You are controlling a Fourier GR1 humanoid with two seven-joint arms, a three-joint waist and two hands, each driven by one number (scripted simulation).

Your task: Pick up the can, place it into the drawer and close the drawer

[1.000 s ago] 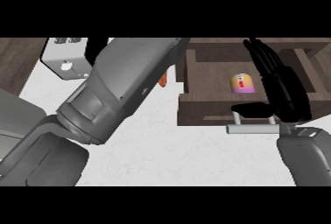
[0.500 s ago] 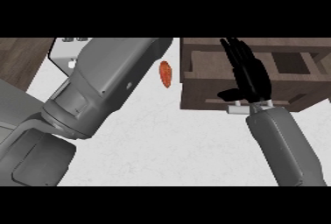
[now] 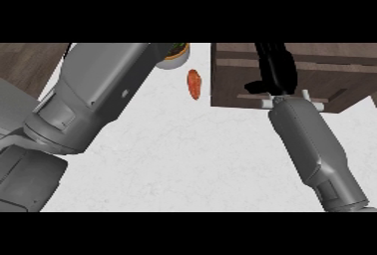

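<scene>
The can is not showing anywhere in the head view; judging by the task, it is probably lying inside the drawer [image 3: 294, 74], under the dark wooden top, but I cannot confirm that. The right hand [image 3: 274, 69] is reaching over the drawer front with its fingers straight and apart, holding nothing, the wrist sitting right at the pale handle bar [image 3: 294, 102]. The left forearm is filling the view's left side, and its hand is hidden, so I cannot tell its state.

Risks, as judgement: the push is landing off-centre on the front, so the drawer may be skewing and stopping short. Fingers lying over the front edge may be getting caught as it shuts. An orange-red vegetable [image 3: 194, 83] is lying on the white tabletop [image 3: 184, 159] just beside the drawer's left corner, near a bowl [image 3: 174, 56]; a sideways arm swing could be knocking either 1.
</scene>
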